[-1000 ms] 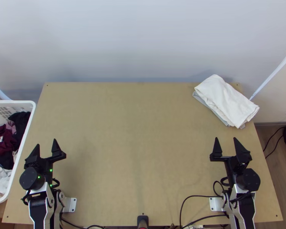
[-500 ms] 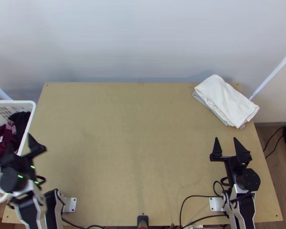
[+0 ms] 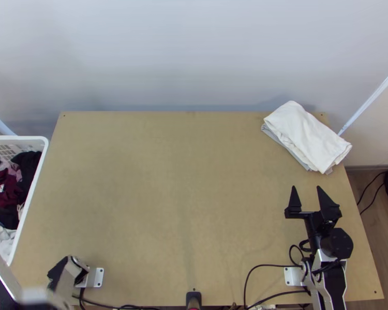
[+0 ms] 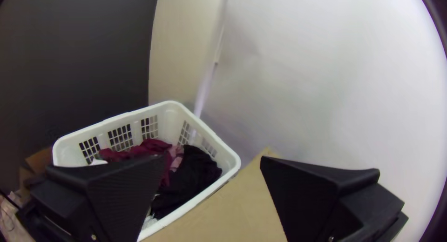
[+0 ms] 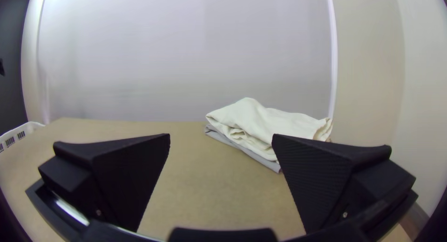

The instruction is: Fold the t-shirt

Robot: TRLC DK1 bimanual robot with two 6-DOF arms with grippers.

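Note:
My right gripper (image 3: 306, 188) stands open over the table's right side, nearer the front than a stack of folded cloth, white (image 3: 308, 137) on grey. In the right wrist view, the white cloth (image 5: 260, 121) lies beyond the open right gripper (image 5: 221, 136). The left arm (image 3: 5, 281) leans over the lower left corner in the top view. My left gripper (image 4: 213, 157) is open, facing the laundry basket, with nothing held. Bunched dark red (image 3: 5, 190) and black garments (image 4: 186, 181) lie in the basket; which piece is the t-shirt, I cannot tell.
The white basket (image 3: 26, 206) stands against the table's left side. Bare wooden table (image 3: 183, 196) spreads between the arms. Black cables (image 3: 266, 266) run along the front edge near the right arm's base. A pale wall rises behind.
The left arm has swung left from over the table, past the basket's near side toward the picture's edge. The right arm and the folded stack have stayed put.

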